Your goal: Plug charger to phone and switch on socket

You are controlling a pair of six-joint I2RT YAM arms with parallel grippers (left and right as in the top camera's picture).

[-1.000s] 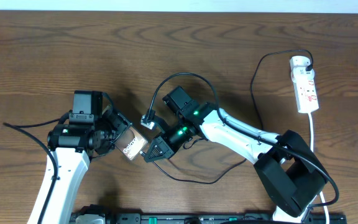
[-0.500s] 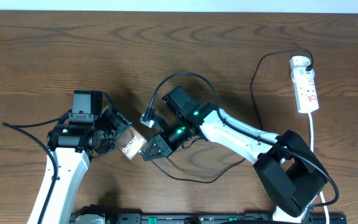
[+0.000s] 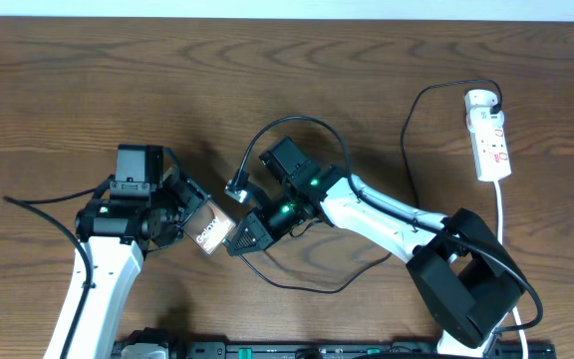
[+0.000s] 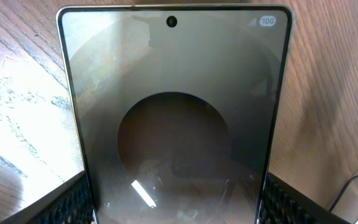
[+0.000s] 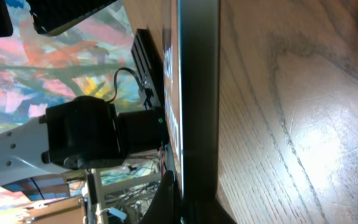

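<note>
My left gripper [image 3: 193,221] grips the phone [image 3: 208,231] and holds it tilted up off the wooden table. In the left wrist view the phone [image 4: 173,124] fills the frame between the two black pads [image 4: 67,202]. My right gripper [image 3: 243,237] is shut at the phone's lower right end, and the thin black charger cable [image 3: 312,288] runs into it. The plug tip is hidden by the fingers. The right wrist view shows the phone edge-on [image 5: 197,93] right in front of the gripper [image 5: 185,208]. The white socket strip [image 3: 490,140] lies at the far right.
The charger's adapter [image 3: 480,99] sits in the far end of the strip, and the strip's white cord [image 3: 503,214] runs toward the front. A black cable loop with a silver connector [image 3: 236,189] hangs by the right wrist. A dark rail [image 3: 287,350] lines the front edge.
My right gripper has edged slightly toward the phone's end. The left gripper and the phone have stayed put.
</note>
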